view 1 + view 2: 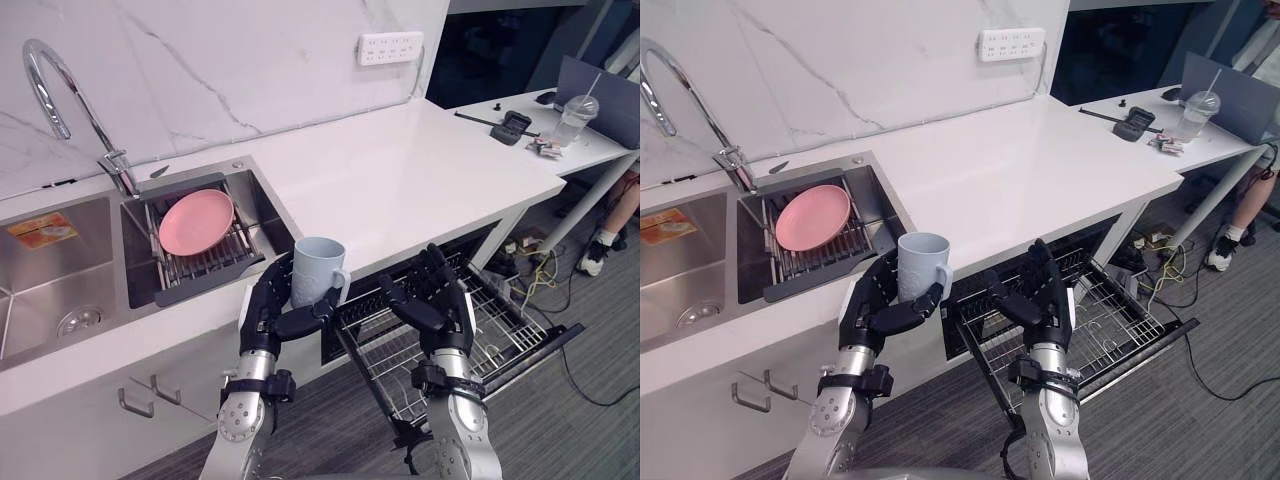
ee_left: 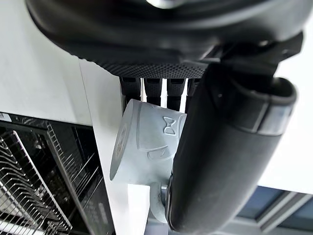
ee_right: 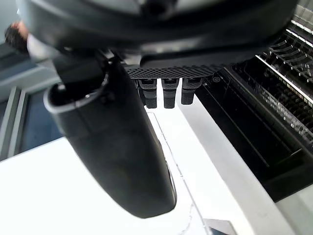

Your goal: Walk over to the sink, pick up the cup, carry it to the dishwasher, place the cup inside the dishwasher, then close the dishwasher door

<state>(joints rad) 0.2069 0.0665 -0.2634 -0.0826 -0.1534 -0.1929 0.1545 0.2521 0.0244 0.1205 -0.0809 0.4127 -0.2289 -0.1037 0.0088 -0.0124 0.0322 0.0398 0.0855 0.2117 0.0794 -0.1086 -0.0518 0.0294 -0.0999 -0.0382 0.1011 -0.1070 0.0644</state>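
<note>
**Cup Held in the Left Hand, Left of the Open Dishwasher**

The left hand [image 1: 272, 312] is gripping the cup [image 1: 316, 268]. Its fingers are curling round the far side of the cup's body, and the thumb is pressing across the near side. The left wrist view shows the same grip, with the thumb lying beside the handle.

The cup is pale blue-grey and is standing upright in the hand, mouth up, with its handle pointing right. It is sitting over the near edge of the white counter [image 1: 400, 180], between the sink [image 1: 60, 280] on the left and the dishwasher on the right.

The right hand [image 1: 437, 305] is hovering over the pulled-out dishwasher rack [image 1: 490, 335]. Its fingers are loosely extended and are holding nothing.

The rack is projecting toward the near right over the floor.

In the sink's right basin, a pink plate [image 1: 196, 221] is lying on a dark drying rack [image 1: 205, 265]. A chrome faucet [image 1: 58, 85] is arching over the sink at the far left.

At the far right, a clear plastic cup with a straw [image 1: 577, 115] is standing on a desk.
</note>
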